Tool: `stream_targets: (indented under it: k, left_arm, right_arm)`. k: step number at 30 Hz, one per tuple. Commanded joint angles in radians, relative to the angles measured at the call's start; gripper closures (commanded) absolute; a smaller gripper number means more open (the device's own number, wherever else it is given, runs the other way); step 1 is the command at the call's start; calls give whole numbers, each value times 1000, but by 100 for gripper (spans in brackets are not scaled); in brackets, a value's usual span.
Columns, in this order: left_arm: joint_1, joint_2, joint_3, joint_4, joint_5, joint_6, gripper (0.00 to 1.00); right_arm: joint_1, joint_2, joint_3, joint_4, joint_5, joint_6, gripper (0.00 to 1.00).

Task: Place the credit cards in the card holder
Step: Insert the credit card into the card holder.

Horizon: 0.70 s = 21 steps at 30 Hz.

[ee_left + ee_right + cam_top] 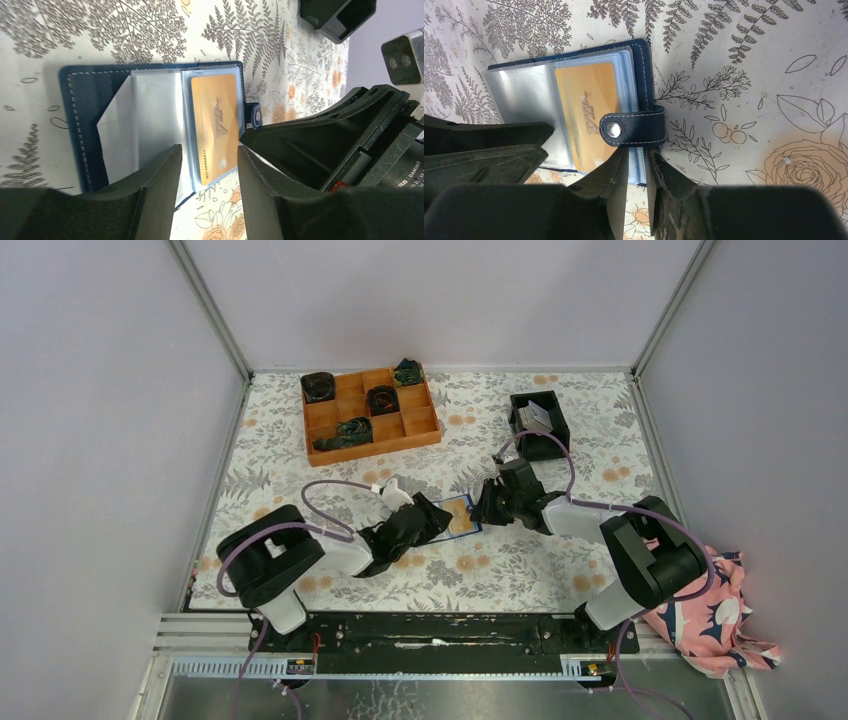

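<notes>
- The wallet lies unfolded and flat near the middle of the tabletop, a little closer to the near edge than to the far edge. The light inside faces up.
- A yellow card sits inside one of the clear sleeves of the wallet, on the side that carries the snap tab. The other sleeves beside it look see-through and blank.
- The left gripper hangs low over the left part of the wallet. Its fingers are spread apart and nothing is between them; in the left wrist view the yellow card shows through the gap.
- The right gripper is at the right edge of the wallet. Its fingers are pressed close on that edge, just below the snap tab, with the rim of the sleeves between them.
- The two grippers are very near each other, one on each side of the wallet.
- A black box stands near the far right corner of the tabletop, and grey cards lean inside it.
- An orange tray with compartments stands by the far edge, left of the middle. Dark things lie in some compartments; what they are I cannot tell.
- A pink cloth lies beyond the near right corner.
</notes>
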Motion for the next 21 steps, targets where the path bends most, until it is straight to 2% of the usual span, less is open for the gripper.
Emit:
stream_targets:
  k: [1, 11, 21]
  left_arm:
    - [-6, -70, 24, -181, -65, 96, 47]
    - [-10, -112, 38, -282, -122, 148, 47]
    - [-10, -125, -14, -333, -182, 141, 56]
  right_arm:
    - [10, 9, 15, -35, -1, -24, 74]
    - [10, -32, 28, -73, 18, -45, 74]
    - [10, -49, 43, -101, 47, -61, 73]
